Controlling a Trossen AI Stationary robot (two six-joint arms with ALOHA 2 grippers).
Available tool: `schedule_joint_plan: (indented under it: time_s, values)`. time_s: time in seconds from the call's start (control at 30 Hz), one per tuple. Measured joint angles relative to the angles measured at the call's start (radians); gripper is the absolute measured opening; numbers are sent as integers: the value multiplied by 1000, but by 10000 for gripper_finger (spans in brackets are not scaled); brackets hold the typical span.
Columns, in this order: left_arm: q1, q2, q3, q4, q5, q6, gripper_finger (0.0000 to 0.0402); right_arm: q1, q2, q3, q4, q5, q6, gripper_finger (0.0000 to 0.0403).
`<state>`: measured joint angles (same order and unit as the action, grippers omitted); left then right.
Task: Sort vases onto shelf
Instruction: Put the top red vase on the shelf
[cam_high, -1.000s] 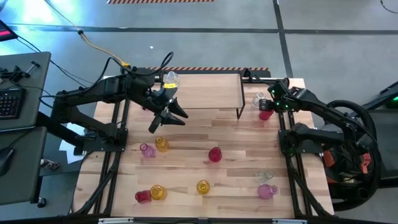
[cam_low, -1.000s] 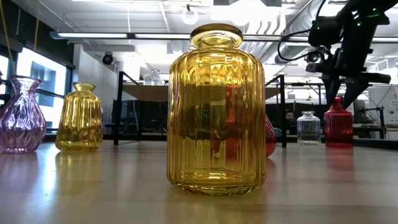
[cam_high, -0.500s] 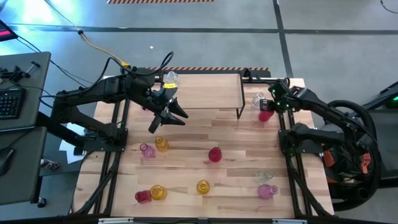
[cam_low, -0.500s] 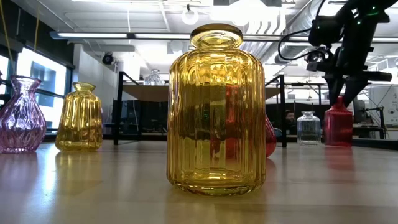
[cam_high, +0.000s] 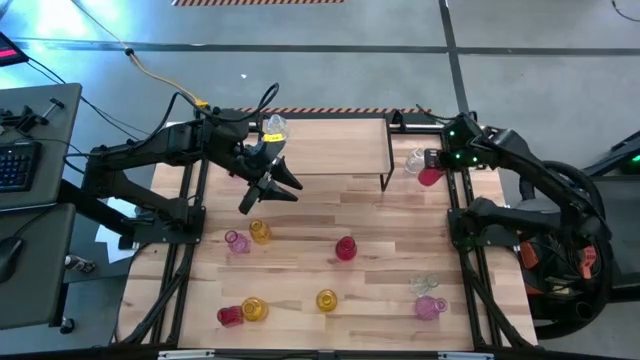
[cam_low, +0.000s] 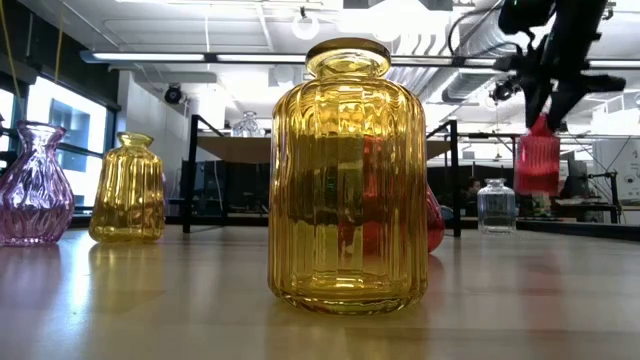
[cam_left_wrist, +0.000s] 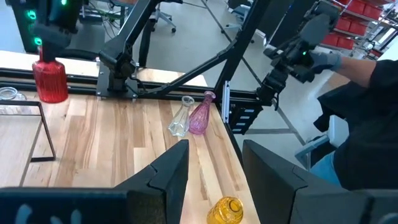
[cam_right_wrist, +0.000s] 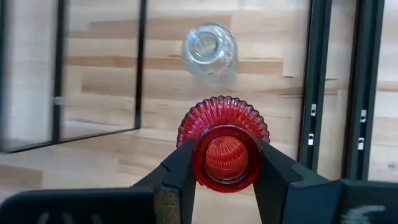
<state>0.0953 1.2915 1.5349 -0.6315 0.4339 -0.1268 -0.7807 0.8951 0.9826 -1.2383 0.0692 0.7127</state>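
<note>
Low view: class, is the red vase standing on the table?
No: the red vase hangs clear above the table, gripped at its neck by the right hand.

Two dark, jointed arms with black cabling, the right arm (cam_high: 520, 165) showing small green lights near its wrist.

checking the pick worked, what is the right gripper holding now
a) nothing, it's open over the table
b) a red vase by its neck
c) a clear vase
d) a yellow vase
b: in the right wrist view the right gripper has its fingers clamped on the neck of the red vase, and the low view shows that vase hanging above the table, with the clear vase apart from it on the wood.
</note>
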Motion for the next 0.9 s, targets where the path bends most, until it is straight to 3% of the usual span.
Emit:
schedule_joint_plan:
  time_s: [0.5,0.9]
  values:
    - [0,0,0,-17,0,1,142,122,64,325,-67,50,42,93]
    - [1,1,0,-101,0,26,142,194,330,664,-67,122,-44,94]
